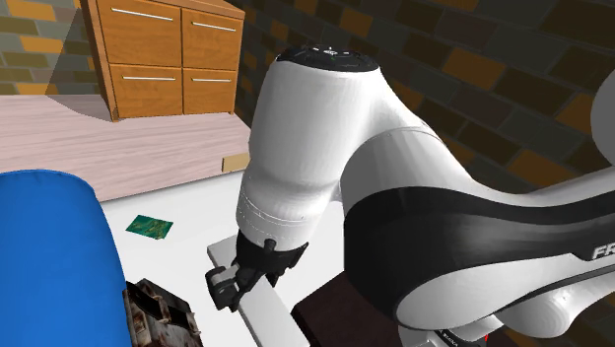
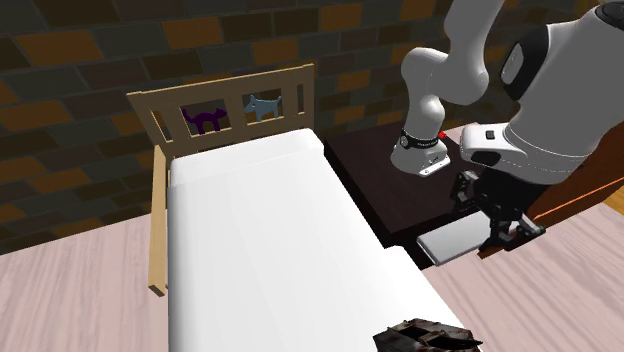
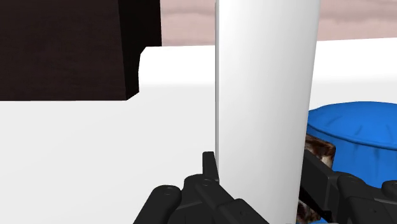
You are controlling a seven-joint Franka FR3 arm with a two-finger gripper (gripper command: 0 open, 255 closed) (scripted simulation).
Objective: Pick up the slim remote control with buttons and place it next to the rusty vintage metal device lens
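beside the white bed [image 2: 260, 230], the tool [image 3: 262, 170] clasps a white remote [image 3: 264, 83].

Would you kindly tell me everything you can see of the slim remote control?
The slim remote control is drawn as a plain grey-white flat slab, long and rectangular, with no buttons visible. The black end effector clasps one end between its fingers, holding it roughly level beside the edge of the white bed.

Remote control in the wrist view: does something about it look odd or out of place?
Yes. The remote control, clasped between the fingers, is a plain white slab with no buttons visible. Otherwise nothing stands out: the rusty device sits on the white bed beside the blue cushion.
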